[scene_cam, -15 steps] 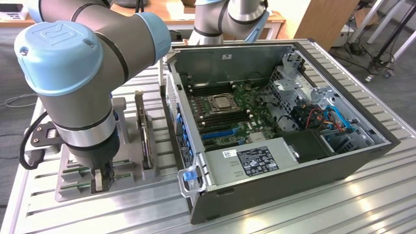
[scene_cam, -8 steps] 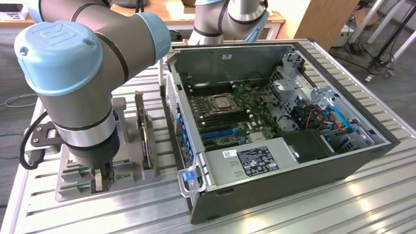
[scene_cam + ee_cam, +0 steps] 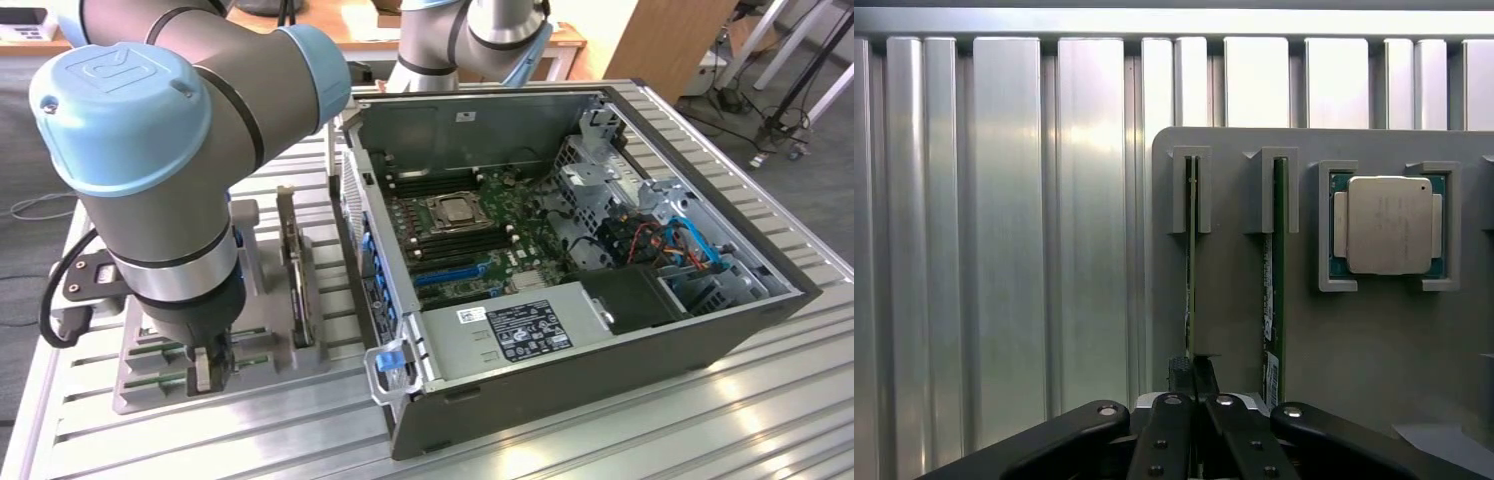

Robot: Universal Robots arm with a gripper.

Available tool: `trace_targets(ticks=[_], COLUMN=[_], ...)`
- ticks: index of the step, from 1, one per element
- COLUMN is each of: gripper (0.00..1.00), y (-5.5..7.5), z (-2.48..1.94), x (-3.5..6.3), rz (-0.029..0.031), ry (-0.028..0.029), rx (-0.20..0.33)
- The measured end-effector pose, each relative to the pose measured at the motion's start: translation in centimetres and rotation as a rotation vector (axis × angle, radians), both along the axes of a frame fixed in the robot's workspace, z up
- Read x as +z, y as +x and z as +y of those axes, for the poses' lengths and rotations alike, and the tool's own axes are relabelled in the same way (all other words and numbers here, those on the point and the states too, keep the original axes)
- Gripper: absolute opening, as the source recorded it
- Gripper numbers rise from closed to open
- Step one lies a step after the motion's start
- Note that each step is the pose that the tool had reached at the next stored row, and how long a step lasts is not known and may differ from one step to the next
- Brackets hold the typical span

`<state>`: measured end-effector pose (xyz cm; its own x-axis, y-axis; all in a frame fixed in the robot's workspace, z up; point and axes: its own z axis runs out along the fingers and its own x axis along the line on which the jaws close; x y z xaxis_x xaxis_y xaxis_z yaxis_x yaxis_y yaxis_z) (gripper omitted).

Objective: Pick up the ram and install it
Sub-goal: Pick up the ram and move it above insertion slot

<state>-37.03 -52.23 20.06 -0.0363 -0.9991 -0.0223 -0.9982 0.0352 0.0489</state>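
1. One arm is in play. In the exterior view its gripper [image 3: 200,372] is lowered into a grey holder plate [image 3: 134,385], which lies on the ribbed aluminium table [image 3: 601,440].
2. The ram [image 3: 1191,270] is stood on its thin edge in a slot of the holder plate [image 3: 1234,300]. It is the slot nearest the plate's outer border, next to bare table.
3. A second memory stick [image 3: 1278,270] is seated in the neighbouring slot, parallel and just beside. A square silver processor chip [image 3: 1389,225] is held in a pocket of the plate beyond that, well apart from the ram.
4. Gripper [image 3: 1192,385]: the fingers [image 3: 1179,372] are drawn in narrow, one on each face of the ram. It is judged to be clamped on the stick, though pad contact itself is hidden behind the linkage.
5. Key relation: the ram lies directly between the jaws, not off to either side. Its long axis runs along the plate, away from the gripper toward the bracketed slot end, and the jaws close across its thin dimension.
6. The ram is not yet lifted; its far end is seated in the slot bracket.
7. The open computer case [image 3: 747,300] is set beside the holder plate, toward the exterior view's right, with the motherboard [image 3: 507,240] exposed.
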Motion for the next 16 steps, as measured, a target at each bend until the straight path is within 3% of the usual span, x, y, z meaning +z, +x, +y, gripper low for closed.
trace_targets(ticks=[16], gripper=[0.12], y=[0.0], z=[0.0], x=[0.33], rz=[0.0001], ry=[0.0], rx=[0.004])
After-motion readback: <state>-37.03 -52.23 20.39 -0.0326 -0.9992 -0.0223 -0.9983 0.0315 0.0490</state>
